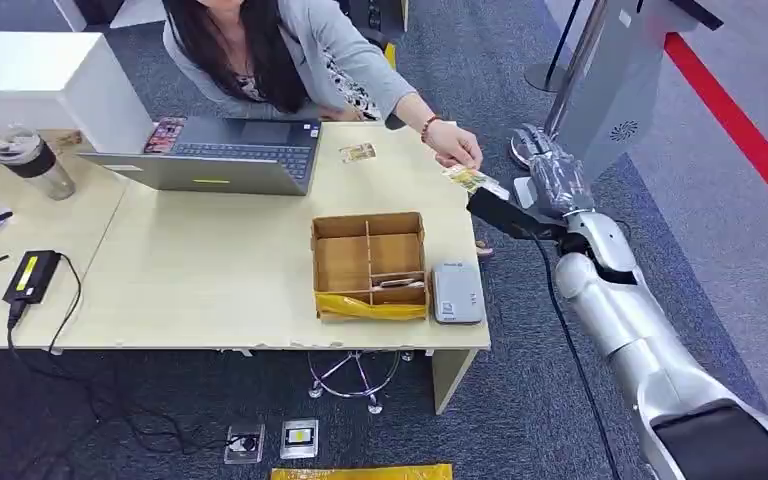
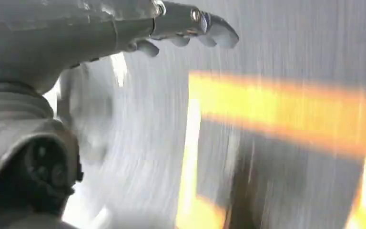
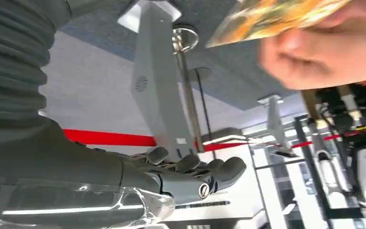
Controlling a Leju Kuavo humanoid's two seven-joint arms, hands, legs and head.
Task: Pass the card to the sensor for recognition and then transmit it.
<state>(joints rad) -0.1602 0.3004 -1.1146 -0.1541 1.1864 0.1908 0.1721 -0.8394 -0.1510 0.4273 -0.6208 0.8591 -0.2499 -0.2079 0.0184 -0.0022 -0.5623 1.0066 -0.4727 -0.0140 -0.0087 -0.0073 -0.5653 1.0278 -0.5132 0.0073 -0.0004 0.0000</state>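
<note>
A person leaning over the table holds a colourful card [image 1: 470, 179] in their fingers, just past the table's right edge. My right hand [image 1: 537, 190] is raised beside it, palm toward the card. In the right wrist view the card [image 3: 272, 16] stays pinched in the person's hand [image 3: 324, 53], while my right hand [image 3: 186, 175] has its fingers apart and holds nothing. The grey card sensor [image 1: 457, 293] lies on the table near the front right corner. My left hand [image 2: 124, 33] holds nothing, fingers stretched out, over a blurred background.
A divided cardboard box [image 1: 369, 262] stands left of the sensor. An open laptop [image 1: 220, 155] and a second card [image 1: 357, 153] lie further back. A bottle [image 1: 28, 158] and a black adapter [image 1: 30, 275] sit on the left table. A grey kiosk stand [image 1: 610, 80] rises behind my right arm.
</note>
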